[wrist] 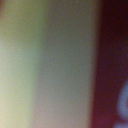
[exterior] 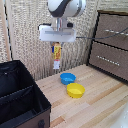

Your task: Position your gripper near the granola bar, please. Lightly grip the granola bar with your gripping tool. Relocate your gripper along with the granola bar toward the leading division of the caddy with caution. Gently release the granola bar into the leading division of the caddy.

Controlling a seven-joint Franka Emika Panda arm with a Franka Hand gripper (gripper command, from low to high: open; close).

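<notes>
Pincer (exterior: 56, 47) clamps granola bar (exterior: 57, 56), hanging vertical, high over tabletop (exterior: 95, 95) far edge. Traverse level toward caddy (exterior: 20, 95); clear near wall before descending. Wrist view blurred.

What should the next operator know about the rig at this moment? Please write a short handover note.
Gripper: shut on the granola bar, which hangs upright in the air above the table.
Caddy: at the exterior view's left, compartments look empty.
Blue bowl and yellow bowl: on the table, untouched.
Wrist view: only blur.
Done: bar gripped and lifted.
Left: carry it to the caddy and release it gently.
</notes>
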